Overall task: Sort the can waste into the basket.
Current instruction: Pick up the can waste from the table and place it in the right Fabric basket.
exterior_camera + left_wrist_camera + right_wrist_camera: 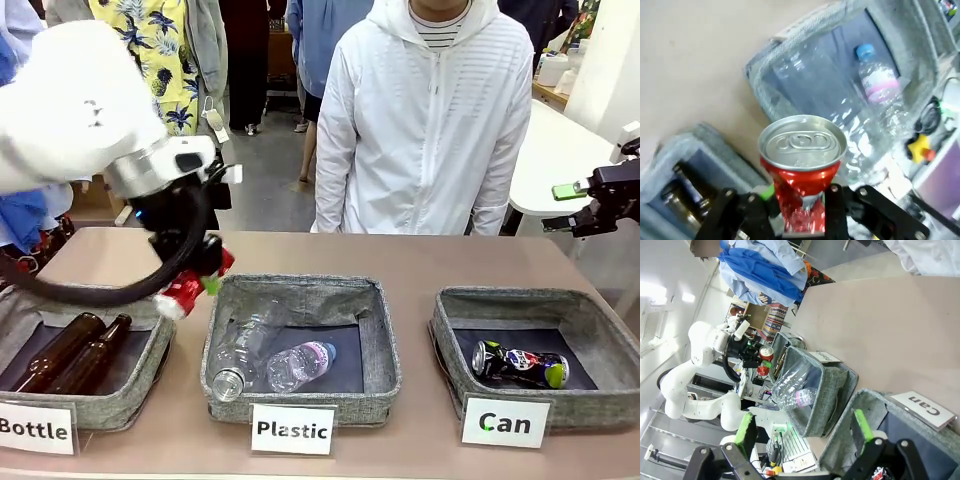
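- Red dented metal drink can [183, 290] sits clenched between the fingers of the left hand [190, 285], above the gap between two grey woven-fabric baskets; its silver top points up.
- From the left wrist, the red can [802, 175] rises straight ahead of the left hand [800, 207], its silver lid with the pull tab facing toward the camera and its crumpled red wall pinched between the black fingers.
- Beyond the can in that view lies the grey fabric basket signed "Plastic" [385, 340], holding two clear plastic bottles, one crushed [240, 350] and one with a blue cap and pink label [300, 364].
- Beside the left hand, toward the robot's left, is the grey fabric basket signed "Bottle" [130, 395] with two brown glass bottles [75, 355] lying side by side in it.
- The grey woven-fabric rectangular basket with the white "Can" sign [610, 340] stands well apart from the left hand, past the "Plastic" basket, and below the right hand.
- In it lies a dark blue-black dented drink can with a silver top and green end [520, 364], on its side on the dark base.
- The right hand [580, 208] hangs released, its green-padded fingers [746, 432] spread wide with nothing between them.
- A person in a white zipped jacket [425, 120] stands at the far side of the tabletop, across from both hands.
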Available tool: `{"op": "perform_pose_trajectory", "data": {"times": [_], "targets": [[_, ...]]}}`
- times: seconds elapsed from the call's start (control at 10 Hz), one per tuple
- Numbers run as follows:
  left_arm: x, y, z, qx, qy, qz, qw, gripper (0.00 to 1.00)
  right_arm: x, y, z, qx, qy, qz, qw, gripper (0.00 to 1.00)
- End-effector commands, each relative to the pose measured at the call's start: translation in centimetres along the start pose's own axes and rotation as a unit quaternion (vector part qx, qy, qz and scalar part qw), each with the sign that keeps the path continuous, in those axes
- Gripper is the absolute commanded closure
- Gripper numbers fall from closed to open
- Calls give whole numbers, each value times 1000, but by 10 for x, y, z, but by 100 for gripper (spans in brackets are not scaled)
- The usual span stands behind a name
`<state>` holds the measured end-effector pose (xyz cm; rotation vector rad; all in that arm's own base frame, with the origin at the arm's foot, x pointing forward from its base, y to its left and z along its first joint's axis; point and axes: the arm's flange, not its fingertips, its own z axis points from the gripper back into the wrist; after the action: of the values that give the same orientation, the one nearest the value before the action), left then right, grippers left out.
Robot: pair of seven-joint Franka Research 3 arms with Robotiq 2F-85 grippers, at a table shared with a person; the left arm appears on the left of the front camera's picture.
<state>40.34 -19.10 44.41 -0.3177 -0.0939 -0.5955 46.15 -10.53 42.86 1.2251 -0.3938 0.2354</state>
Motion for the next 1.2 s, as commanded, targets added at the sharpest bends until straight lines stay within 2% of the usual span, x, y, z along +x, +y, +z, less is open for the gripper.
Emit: {"op": "perform_pose_trajectory", "data": {"times": [0.0,0.3,0.4,0.5,0.6,0.8,0.9,1.0,1.1], "targets": [[26,-6,6,5,6,8,1000,84,1,1,2,3,2,10,1000,0],[26,-6,6,5,6,8,1000,84,1,1,2,3,2,10,1000,0],[13,-4,3,0,-3,1,1000,78,0,0,0,0,0,0,1000,0],[42,-70,15,46,-69,-25,996,78,-1,28,19,-40,79,34,995,0],[69,-137,34,94,-115,-84,985,78,-5,45,41,-73,121,29,990,0],[126,-251,42,144,-149,-233,950,78,-30,64,97,-106,134,48,984,0],[161,-302,24,131,-146,-314,929,78,-54,67,125,-115,121,36,985,0],[198,-332,0,141,-138,-363,910,78,-80,69,142,-139,127,15,982,0],[234,-354,-24,153,-137,-404,891,78,-101,70,157,-142,111,32,983,0]]}}
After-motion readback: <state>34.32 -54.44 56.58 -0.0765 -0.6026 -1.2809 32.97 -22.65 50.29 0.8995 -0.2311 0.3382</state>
